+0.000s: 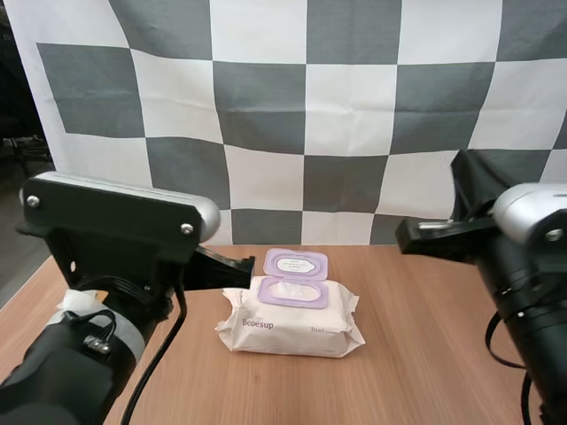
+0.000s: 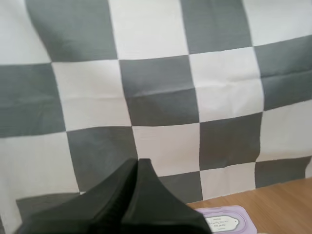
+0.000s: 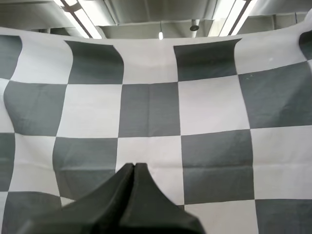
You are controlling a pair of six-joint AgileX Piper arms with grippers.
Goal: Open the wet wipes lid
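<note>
Wet wipes pack (image 1: 292, 319): lying flat mid-desk (image 1: 425, 354), just right of and below left end effector (image 1: 239, 264), well left of and below right end effector (image 1: 409, 235). Lid (image 1: 295, 263) already flipped up and back, purple, hinged at pack's far edge, well below left tip; opening beneath exposed. Task looks approx. done.

Left end effector: closed on nothing, fingers together as one dark wedge, lid below and right of the tip in wrist view. Right end effector: likewise closed, empty, raised clear of desk.

Risks, judged from here:
- If left tip is lowered near lid and pack corner, any sideways move could probably knock lid shut or shove the light pack.
- Lid may spring back w/o help if hinge is stiff.
</note>
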